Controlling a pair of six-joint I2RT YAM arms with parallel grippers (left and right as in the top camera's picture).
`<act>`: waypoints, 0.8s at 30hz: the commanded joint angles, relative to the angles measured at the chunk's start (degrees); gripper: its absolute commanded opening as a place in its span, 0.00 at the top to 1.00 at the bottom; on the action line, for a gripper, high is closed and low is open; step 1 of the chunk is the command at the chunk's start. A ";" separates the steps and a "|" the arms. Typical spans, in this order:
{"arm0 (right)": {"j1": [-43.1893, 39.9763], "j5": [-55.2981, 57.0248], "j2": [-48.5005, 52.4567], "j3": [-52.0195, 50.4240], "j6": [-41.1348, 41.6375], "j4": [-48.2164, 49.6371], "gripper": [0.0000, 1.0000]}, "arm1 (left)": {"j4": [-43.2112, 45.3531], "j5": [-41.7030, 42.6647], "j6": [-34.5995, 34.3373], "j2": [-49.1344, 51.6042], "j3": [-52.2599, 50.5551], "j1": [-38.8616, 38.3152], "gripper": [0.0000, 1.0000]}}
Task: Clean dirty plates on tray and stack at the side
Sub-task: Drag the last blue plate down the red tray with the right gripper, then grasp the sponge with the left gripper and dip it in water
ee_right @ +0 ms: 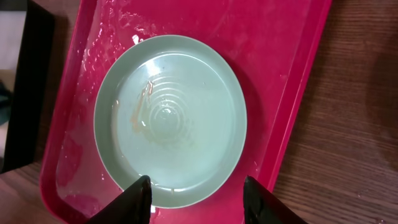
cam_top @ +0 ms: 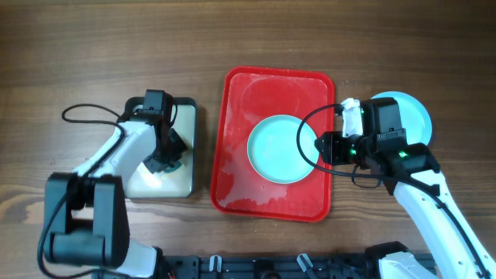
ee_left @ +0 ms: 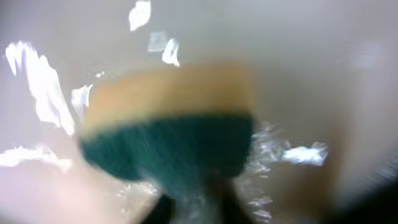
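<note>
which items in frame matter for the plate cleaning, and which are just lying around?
Job:
- red tray
- blue plate on it, with an orange streak
- second plate, on the table right of the tray
- sponge
- small tray, wet, probably the wash basin

Lying about:
- cable by the left arm; I see nothing else

So the tray (cam_top: pixel 232 167) is bright red, and the plate (cam_top: pixel 271 151) on it is pale minty blue with a faint orange streak and ring ripples. The second plate (cam_top: pixel 415 116), upper right, is light blue. The sponge (ee_left: pixel 168 124) is yellow over dark green, and the table (cam_top: pixel 77 46) is brown wood grain.
</note>
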 commanded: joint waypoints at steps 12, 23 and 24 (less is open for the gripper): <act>-0.04 -1.07 -0.44 0.52 0.96 -0.15 0.52 | -10.03 -9.88 3.08 -0.20 9.49 0.11 0.51; -0.04 -1.09 -0.44 0.52 0.94 -0.26 0.52 | -9.62 1.31 11.19 -0.42 14.01 1.42 0.66; -0.04 -1.07 -0.44 0.52 0.94 -0.28 0.51 | -12.68 2.16 11.15 -1.29 15.08 1.42 0.57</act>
